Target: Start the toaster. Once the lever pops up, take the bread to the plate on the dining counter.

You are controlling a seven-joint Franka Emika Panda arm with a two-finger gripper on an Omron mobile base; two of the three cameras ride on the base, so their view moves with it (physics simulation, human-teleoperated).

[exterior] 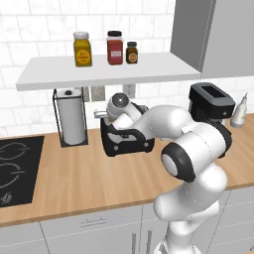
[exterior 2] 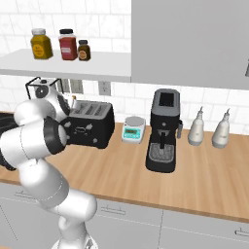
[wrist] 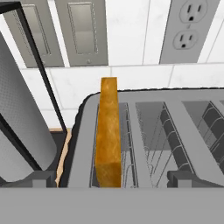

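Left base view: toaster [exterior: 126, 139] at centre, half hidden by the arm, on a wood worktop [exterior: 89, 178].
Right base view: toaster front at centre left; coffee machine [exterior 2: 163, 129] to its right.
Hand view: bread [wrist: 108, 131] upright in the leftmost slot; gripper [wrist: 109, 183] fingers spread wide, holding nothing.

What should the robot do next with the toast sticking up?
Probably lower the open tool a little and close it on the bread. The slice stands upright out of the leftmost slot of the toaster, and the two tips sit on either side of it, not yet gripping.
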